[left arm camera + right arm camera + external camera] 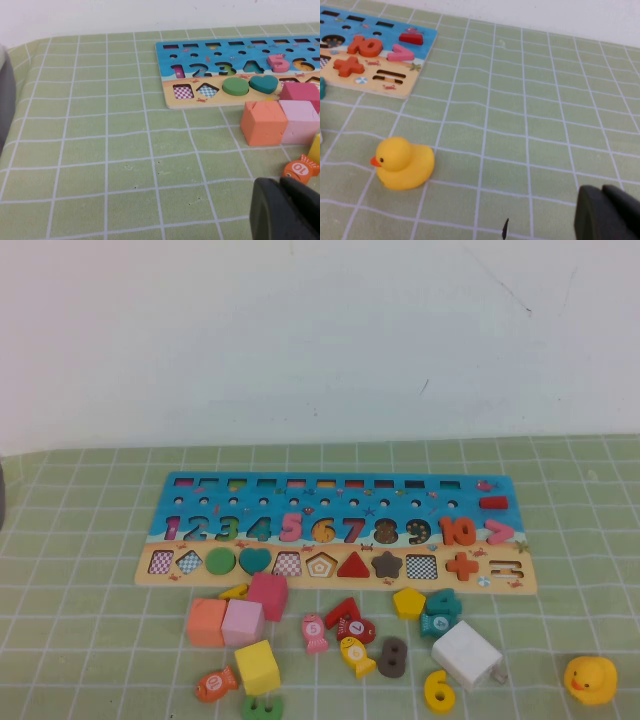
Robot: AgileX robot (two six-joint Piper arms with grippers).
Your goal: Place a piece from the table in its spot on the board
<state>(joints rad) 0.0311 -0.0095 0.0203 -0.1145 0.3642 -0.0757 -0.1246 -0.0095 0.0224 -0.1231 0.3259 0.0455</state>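
So from the high view, the board sits flat across the middle of the worktop, blue band far, tan band near. The 6 slot in the numeral row looks unfilled, you can see the recess. The piece, the yellow 6, lies flat on the cloth near the front edge, just beside a white block and well apart from the board. A rubber duck is off to its right. Loose stuff between the piece and the board: a grey 8, a yellow pentagon, a few numbered fish, and orange, pink and yellow cubes on the left side. Neither arm shows up in this view.

Left wrist view: the left gripper is just a dark lump at the corner of the picture, well above bare cloth near the orange cube and an orange fish marked 10. Can't tell how its jaws stand, and it isn't touching anything I can see. The piece isn't in this shot.

Right wrist view: the right gripper is another dark lump, over bare cloth, well apart from the duck. Jaws are fully closed with nothing in them. The board's right end with the 10 is at the far corner. No piece here either.
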